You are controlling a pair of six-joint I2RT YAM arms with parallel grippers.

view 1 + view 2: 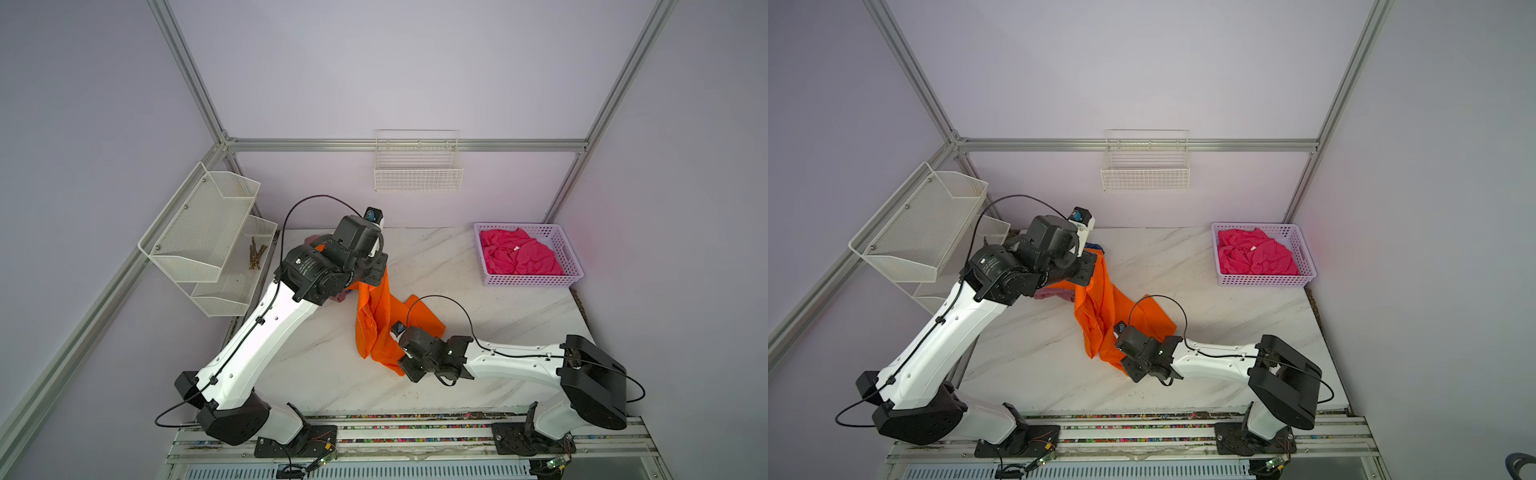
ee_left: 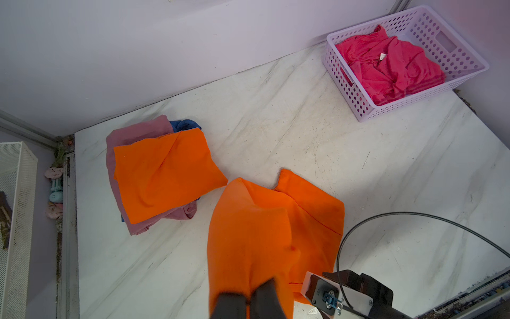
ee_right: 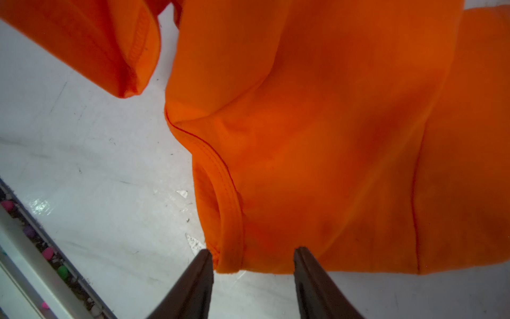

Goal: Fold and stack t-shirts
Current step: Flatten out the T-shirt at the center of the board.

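I judge this the spreading step for the second orange shirt (image 2: 262,229), before any fold. My left hand (image 2: 250,297) is clamped on a bunch of its cloth and holds it up, so it hangs in a twisted drape just beside the stack (image 2: 162,176), with its lower part trailing on the tabletop (image 2: 303,124) away from the stack. My right hand (image 3: 253,252) is low at that trailing end, fingers apart, the stitched edge lying right at the tips but not gripped. Next I think I must close on that edge, taking one layer if I can, then draw both hands apart to pull the twist out and lay the shirt flat. The stack, a folded orange shirt on a mauve and a blue one, is close enough that a swinging drape could rumple it, so I would spread away from it. Open marble runs from the stack toward the basket (image 2: 356,94), well apart, where the pink shirt (image 2: 386,66) waits crumpled. The tabletop's front edge and its rail (image 3: 33,265) lie near my right hand, leaving little room that way.
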